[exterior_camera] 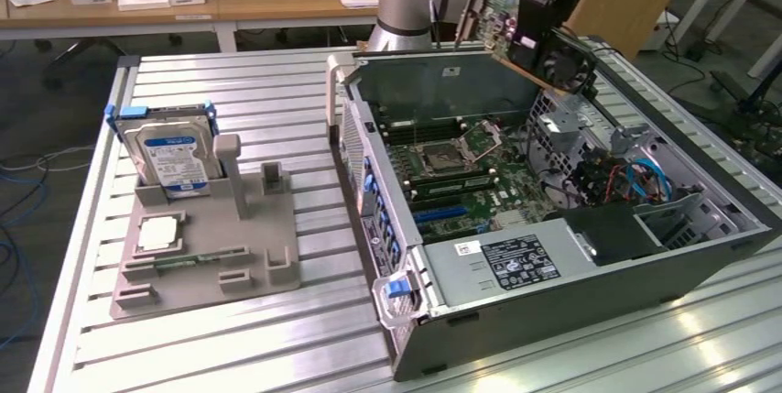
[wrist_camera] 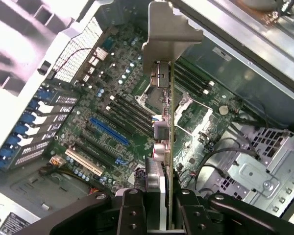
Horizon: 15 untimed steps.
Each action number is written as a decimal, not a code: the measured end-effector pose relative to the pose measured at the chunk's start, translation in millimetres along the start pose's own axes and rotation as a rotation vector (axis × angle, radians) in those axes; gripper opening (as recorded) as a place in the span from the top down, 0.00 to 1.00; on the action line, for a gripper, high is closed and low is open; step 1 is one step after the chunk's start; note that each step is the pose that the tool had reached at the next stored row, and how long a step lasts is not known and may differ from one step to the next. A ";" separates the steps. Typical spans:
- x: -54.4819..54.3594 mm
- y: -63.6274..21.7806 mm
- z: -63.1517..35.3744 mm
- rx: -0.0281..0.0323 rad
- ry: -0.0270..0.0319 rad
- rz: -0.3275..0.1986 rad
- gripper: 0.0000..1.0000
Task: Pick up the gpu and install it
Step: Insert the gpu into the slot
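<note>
The gpu (exterior_camera: pixel 556 54) is up in the air, tilted, hanging over the far end of the open computer case (exterior_camera: pixel 587 311), on the exterior view's right. It touches nothing below: there is clear space between its lower edge and the parts inside the case.

The gripper (exterior_camera: pixel 547 17) is clamped tight on the gpu. From the wrist view the gpu (wrist_camera: pixel 170 127) shows edge-on, a thin line running away from the camera, with its silvery metal bracket (wrist_camera: pixel 169 36) at the far end. The gripper (wrist_camera: pixel 159 208) pinches it near the camera, one black finger (wrist_camera: pixel 131 210) on each face.

Under the card lies the motherboard (wrist_camera: pixel 103 98), flat on the floor of the case, with a long blue slot (wrist_camera: pixel 109 131) off to one side of the card's line. In the exterior view the motherboard (exterior_camera: pixel 471 169) sits beside a grey power supply (exterior_camera: pixel 507 260) with a black label.

Well apart, on the exterior view's left, a grey holder (exterior_camera: pixel 244 256) rests on the slatted metal table (exterior_camera: pixel 244 91). A hard drive (exterior_camera: pixel 171 157) with a blue-white label stands upright in it, and a small square chip (exterior_camera: pixel 159 233) lies flat in front of the drive.
</note>
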State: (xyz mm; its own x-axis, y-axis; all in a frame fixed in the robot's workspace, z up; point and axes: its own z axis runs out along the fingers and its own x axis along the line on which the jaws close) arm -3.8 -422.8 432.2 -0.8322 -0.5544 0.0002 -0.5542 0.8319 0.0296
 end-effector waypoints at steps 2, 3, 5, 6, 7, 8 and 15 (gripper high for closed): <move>0.0 0.0 0.0 0.0001 0.0009 -0.029 0.72; 0.0 0.0 0.0 0.0000 0.0013 -0.043 0.72; 0.0 0.0 0.0 0.0001 0.0020 -0.070 0.72; 0.0 0.0 0.0 0.0000 0.0024 -0.082 0.72; 0.0 0.0 0.0 0.0001 0.0029 -0.095 0.72; 0.0 0.0 0.0 0.0001 0.0032 -0.108 0.72; 0.1 0.0 0.1 0.0001 0.0059 -0.197 0.72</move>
State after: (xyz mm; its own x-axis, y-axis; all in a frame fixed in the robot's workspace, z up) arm -3.9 -422.8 432.0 -0.7073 -0.7069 0.0002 -0.7066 0.7070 0.0296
